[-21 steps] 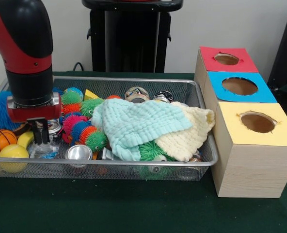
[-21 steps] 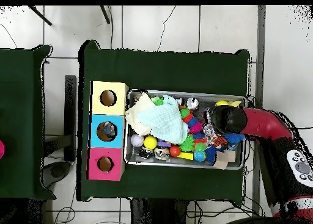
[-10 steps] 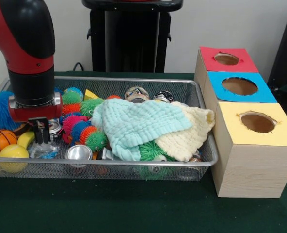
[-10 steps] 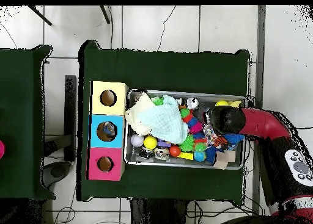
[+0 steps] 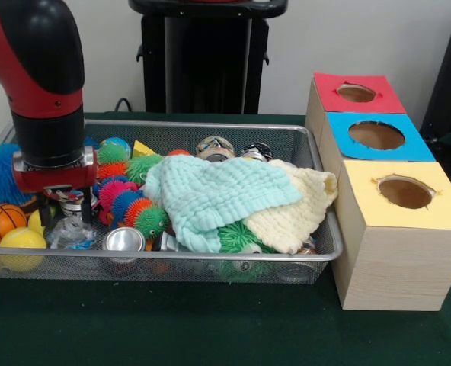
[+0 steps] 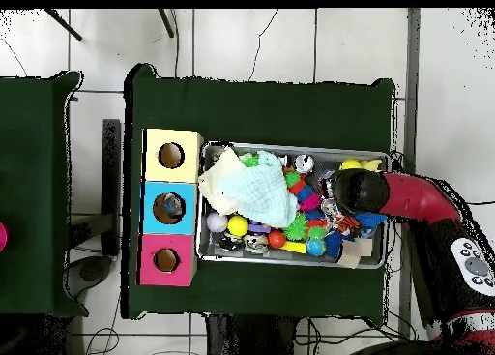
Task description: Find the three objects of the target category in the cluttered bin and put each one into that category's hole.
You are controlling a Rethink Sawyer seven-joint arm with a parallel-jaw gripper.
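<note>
Front and overhead, sharing bin (image 5: 210, 259)

cluttered mesh bin (image 5: 210, 263), three coloured holes (image 5: 377, 135)

bin (image 5: 286, 145): silvery wire mesh with a smooth metal rim, at centre frame
mint cloth (image 5: 210, 194): soft, waffle-textured fabric, matt
cream cloth (image 5: 298, 210): similar nubbly fabric, matt
spiky toys (image 5: 126, 198): rubbery, bristled, bright-coloured
tin can (image 5: 123, 240): shiny bare metal, lower left of the bin
yellow ball (image 5: 20, 245): smooth, slightly glossy
orange ball (image 5: 2, 219): pebbled like a basketball
boxes (image 5: 393, 259): pale wood-grain sides, at right; tops looked like matt coloured paper
table cover (image 5: 210, 328): dark green, matt, felt-like
arm (image 5: 39, 76): glossy red and black plastic shell
</note>
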